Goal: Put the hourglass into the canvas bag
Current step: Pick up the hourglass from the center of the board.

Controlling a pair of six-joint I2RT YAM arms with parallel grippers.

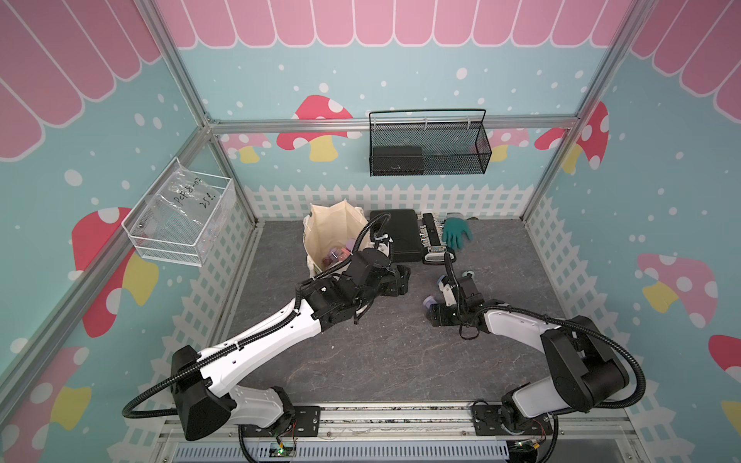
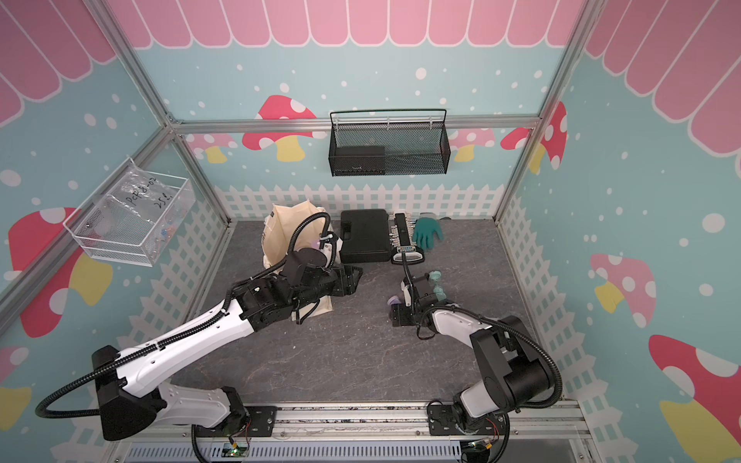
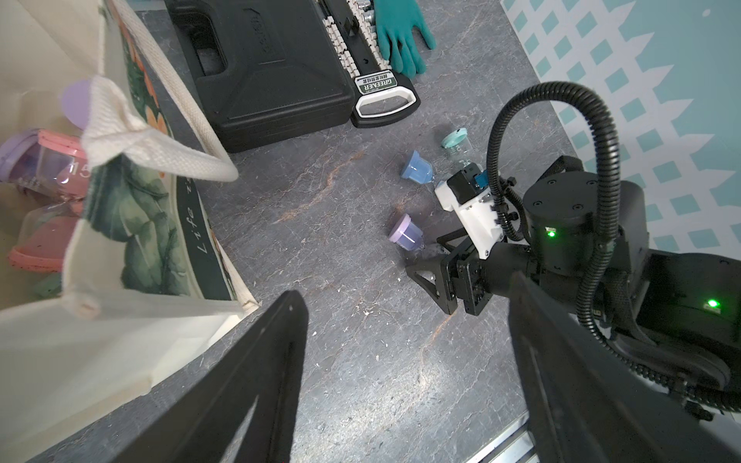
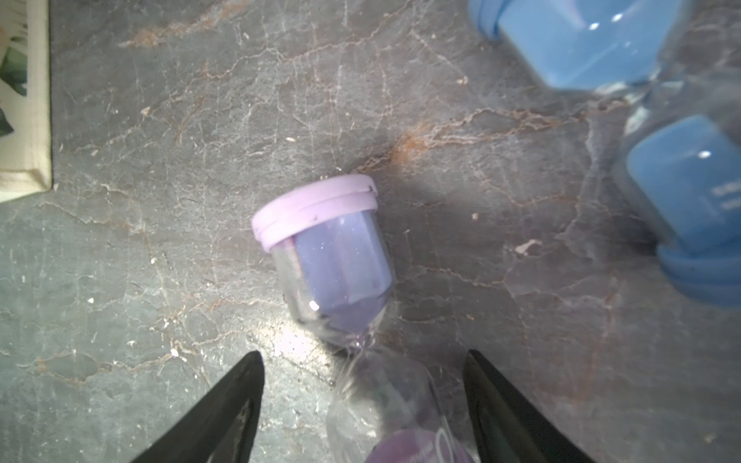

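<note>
A purple hourglass [image 4: 333, 256] lies on its side on the grey table, seen also in the left wrist view [image 3: 407, 234]. My right gripper [image 4: 363, 354] is low over it and open, one finger on each side of its clear lower bulb, with a gap on both sides. The cream canvas bag [image 1: 333, 236] stands open at the back left, with pink and purple hourglasses [image 3: 52, 160] inside. My left gripper [image 3: 405, 285] hovers open and empty beside the bag's printed side. A blue hourglass [image 3: 417, 168] and a teal hourglass [image 3: 457, 144] lie near the right gripper.
A flat black hard case [image 1: 399, 234], a socket rail [image 1: 435, 236] and a green glove [image 1: 457, 232] lie along the back wall. A black mesh basket [image 1: 427, 148] hangs on the back wall. A white wire basket [image 1: 180, 216] hangs on the left wall.
</note>
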